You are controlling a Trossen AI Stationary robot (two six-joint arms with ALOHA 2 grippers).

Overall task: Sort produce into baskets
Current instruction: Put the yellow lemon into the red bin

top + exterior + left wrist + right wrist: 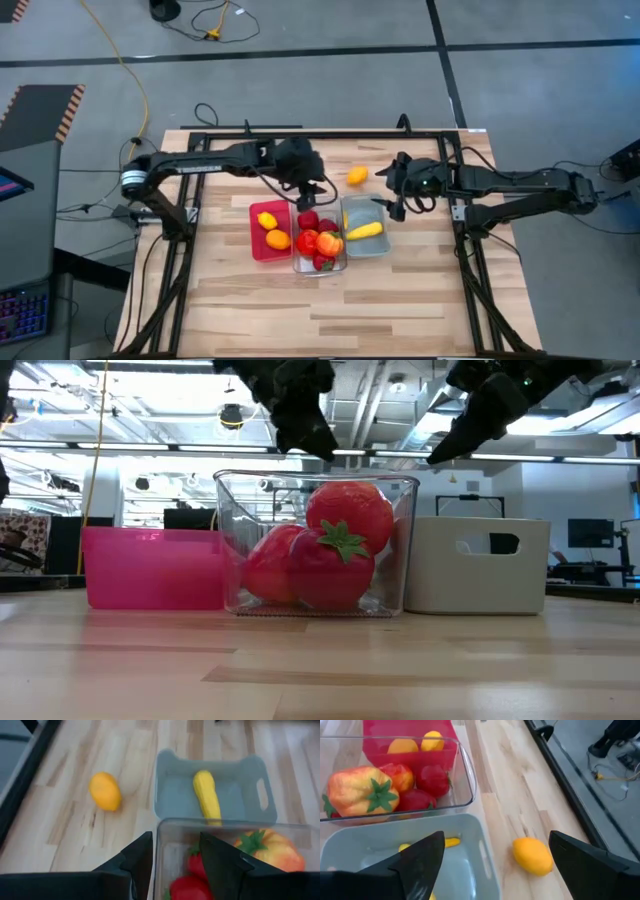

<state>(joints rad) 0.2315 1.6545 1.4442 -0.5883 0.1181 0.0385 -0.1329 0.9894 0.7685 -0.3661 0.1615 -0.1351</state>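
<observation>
Three bins stand side by side at the table's middle: a red bin [256, 235], a clear bin [296, 262] and a pale blue bin [375, 248]. The red bin holds two orange-yellow ovals [272, 230]. The clear bin holds red round fruits [308, 220] and an orange-red pepper [329, 243]. The blue bin holds a yellow elongated piece [365, 230]. One orange oval [357, 176] lies on the table just beyond the blue bin. My left gripper [175, 855] is open and empty above the clear bin's far end. My right gripper [495, 865] is wide open and empty above the blue bin's far right corner, near the loose oval [532, 855].
The table's black frame rails [300, 133] run along the far edge and both sides. Bare wood lies in front of the bins toward the near edge [330, 310]. Cables lie on the floor beyond the table.
</observation>
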